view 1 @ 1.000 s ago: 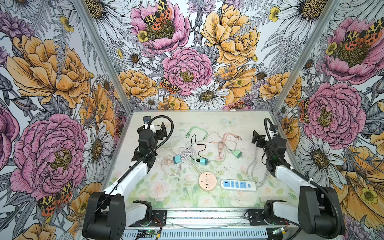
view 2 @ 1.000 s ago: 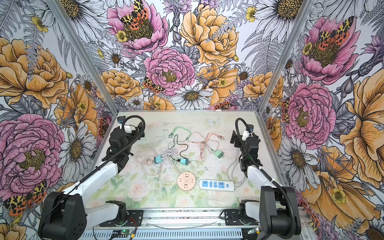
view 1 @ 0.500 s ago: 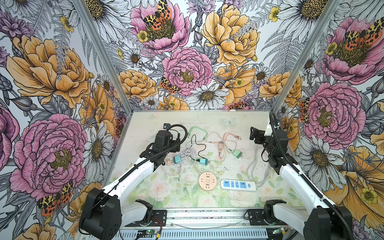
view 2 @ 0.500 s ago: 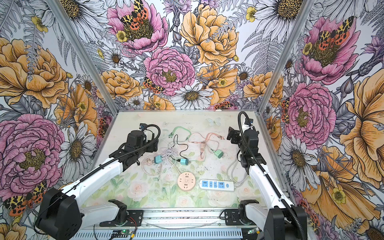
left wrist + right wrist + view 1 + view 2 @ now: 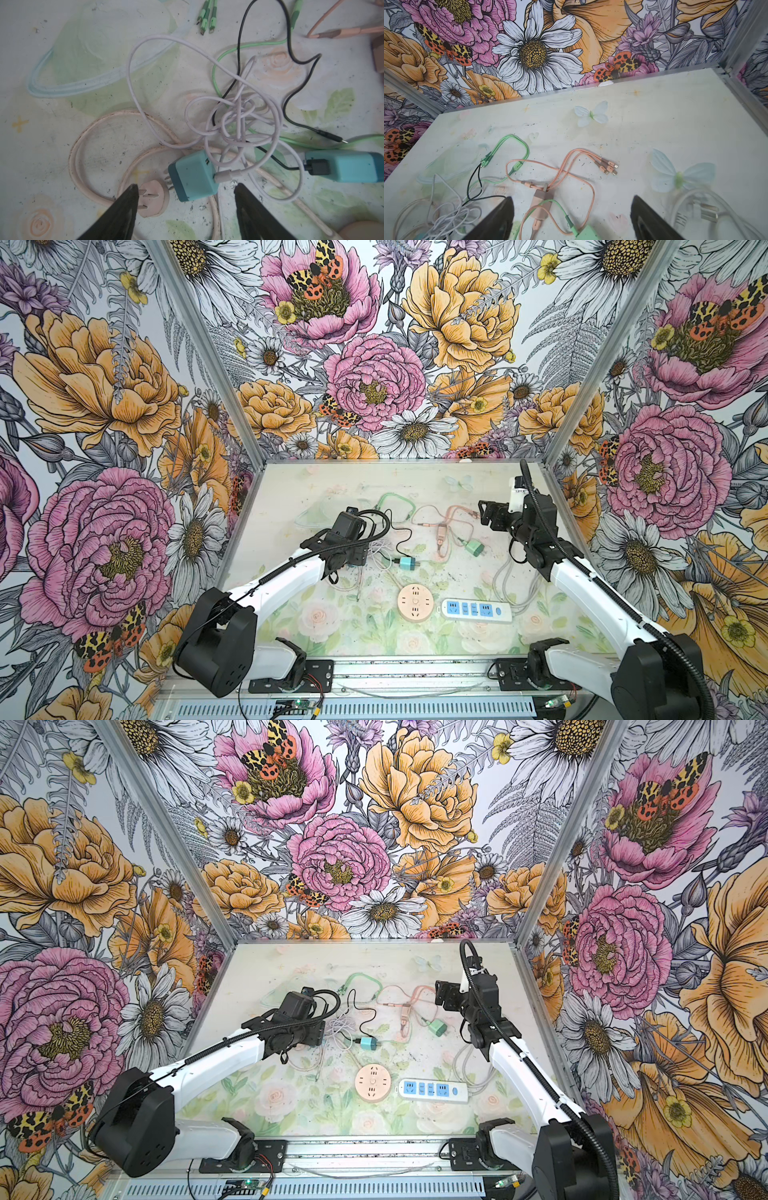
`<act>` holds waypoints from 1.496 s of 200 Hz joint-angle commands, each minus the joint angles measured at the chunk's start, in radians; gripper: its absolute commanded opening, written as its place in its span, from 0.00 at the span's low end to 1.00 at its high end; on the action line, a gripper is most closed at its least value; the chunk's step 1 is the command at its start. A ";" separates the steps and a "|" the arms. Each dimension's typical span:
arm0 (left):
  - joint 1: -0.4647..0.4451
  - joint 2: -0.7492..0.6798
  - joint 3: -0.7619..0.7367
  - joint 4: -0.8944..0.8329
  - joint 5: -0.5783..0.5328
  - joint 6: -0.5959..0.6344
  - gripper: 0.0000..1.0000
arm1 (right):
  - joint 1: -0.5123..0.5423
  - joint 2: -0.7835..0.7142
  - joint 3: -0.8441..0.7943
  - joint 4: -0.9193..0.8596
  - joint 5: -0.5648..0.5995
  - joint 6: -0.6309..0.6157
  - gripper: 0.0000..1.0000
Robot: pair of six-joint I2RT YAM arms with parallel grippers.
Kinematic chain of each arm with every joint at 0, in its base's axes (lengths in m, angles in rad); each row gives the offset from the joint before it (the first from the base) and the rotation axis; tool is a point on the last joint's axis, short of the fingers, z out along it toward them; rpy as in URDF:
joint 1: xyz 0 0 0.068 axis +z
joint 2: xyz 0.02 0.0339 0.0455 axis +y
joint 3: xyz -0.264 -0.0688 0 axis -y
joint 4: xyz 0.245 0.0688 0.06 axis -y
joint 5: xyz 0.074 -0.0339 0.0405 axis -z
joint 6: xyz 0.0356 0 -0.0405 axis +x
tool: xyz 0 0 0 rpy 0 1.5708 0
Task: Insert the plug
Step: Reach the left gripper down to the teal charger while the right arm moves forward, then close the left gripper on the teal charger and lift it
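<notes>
Looks like the reach-and-grab step to me, nothing's plugged in anywhere yet. The left end effector (image 5: 185, 185) hangs right over the small teal cube-shaped plastic charger plug (image 5: 193, 176), black fingers (image 5: 124, 207) spread either side of it, not touching, gripping nothing. The teal cube lies on the pale floral-print table (image 5: 353, 477) against a tangle of lilac cable (image 5: 239, 112), with its prongs pointing at a flat round pink three-pin plug (image 5: 152, 199) just beside it. The pink one sits right by one fingertip, so I can't swear which is the target. My guess is the cube, since it's dead centre.

The right end effector (image 5: 572, 197) is wide apart and empty too, hovering above a peach block charger (image 5: 542, 205) and a mint green charger (image 5: 588, 233).

Next move, I reckon:
- drop down and pinch the cube without snagging the pink plug or the lilac loops
- lift it and turn the prongs down
- carry it to the round peach socket puck (image 5: 415, 603) or the white power strip with blue outlets (image 5: 476, 610), both near the table's front

Head count:
- four chargers: two teal, counting the longer teal charger on a black lead (image 5: 342, 166), one green, one peach
- two socket blocks
- two corded wall plugs: the pink one, plus a white wall plug (image 5: 704, 209)
- two three-headed cables: the green three-headed cable (image 5: 205, 22) and the peach three-headed cable (image 5: 608, 167)
</notes>
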 commanded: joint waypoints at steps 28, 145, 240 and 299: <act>-0.001 0.064 0.050 -0.078 0.004 -0.054 0.78 | 0.033 0.031 0.050 -0.042 -0.040 0.011 0.88; 0.081 0.147 0.070 -0.046 0.210 -0.214 0.68 | 0.060 0.038 0.047 -0.069 -0.062 0.009 0.85; 0.171 0.122 0.005 0.056 0.322 -0.310 0.62 | 0.072 0.038 0.033 -0.074 -0.058 0.019 0.84; 0.134 0.183 0.020 0.073 0.317 -0.325 0.59 | 0.089 0.042 0.036 -0.074 -0.061 0.038 0.83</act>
